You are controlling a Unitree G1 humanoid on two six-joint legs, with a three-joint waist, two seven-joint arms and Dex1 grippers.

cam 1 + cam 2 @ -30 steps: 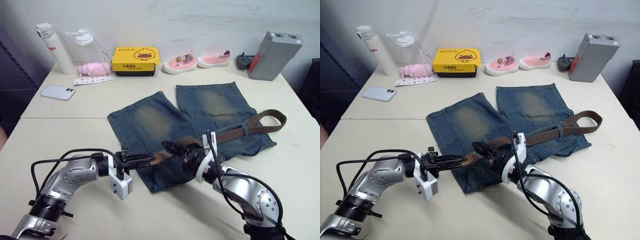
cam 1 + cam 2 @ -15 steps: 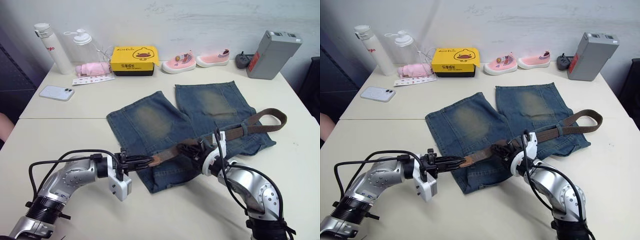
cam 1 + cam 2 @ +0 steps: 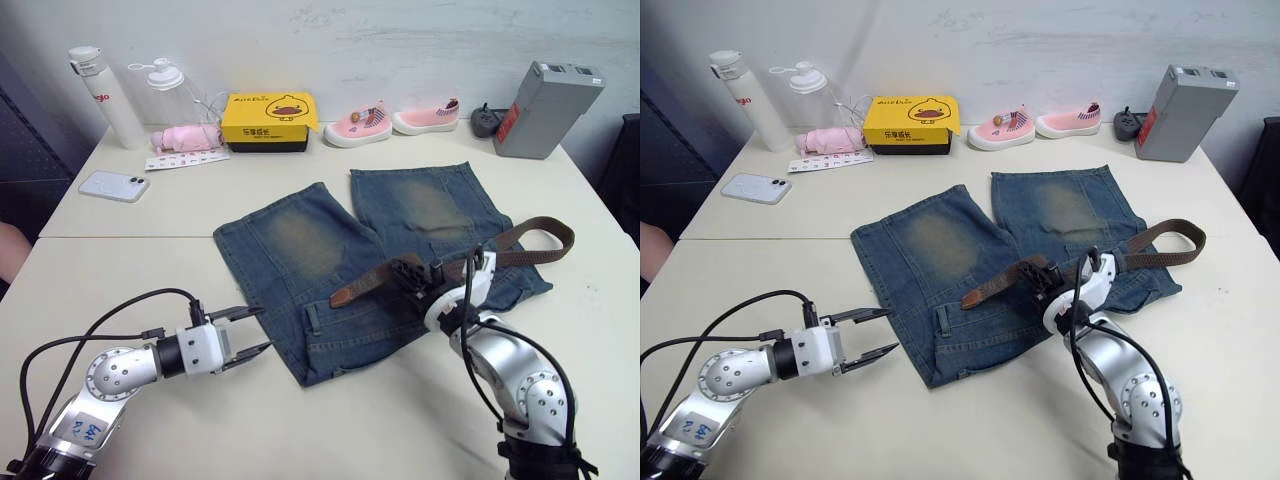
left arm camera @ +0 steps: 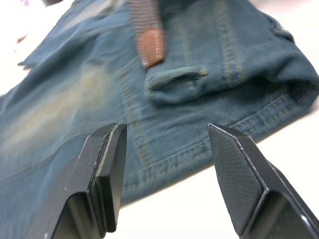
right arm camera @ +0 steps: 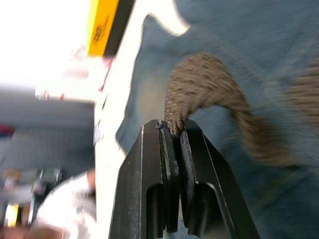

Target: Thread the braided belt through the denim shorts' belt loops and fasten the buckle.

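Note:
The denim shorts (image 3: 330, 240) lie flat in the middle of the table, waistband toward me. The braided belt (image 3: 520, 245) runs across the waistband from a loop at the right to its brown tip (image 3: 340, 296). My right gripper (image 3: 412, 272) is shut on the belt a little behind that tip, and the woven strap (image 5: 199, 74) curves out from between its fingers (image 5: 172, 149). My left gripper (image 3: 262, 328) is open just left of the waistband, holding nothing. Ahead of its fingers (image 4: 107, 164) lie a belt loop (image 4: 174, 79) and the belt tip (image 4: 149, 45). The buckle is hidden.
Along the far edge stand a yellow box (image 3: 268, 120), pink shoes (image 3: 390, 120), a grey box (image 3: 545, 110), two bottles (image 3: 100, 95) and a pink bundle (image 3: 185, 138). A phone (image 3: 115, 185) lies far left. Part of a person (image 3: 8, 250) shows at the left edge.
My left gripper let go of the belt tip, opened and drew back to the left. My right gripper shut on the belt and pulled it right, carrying the tip with it.

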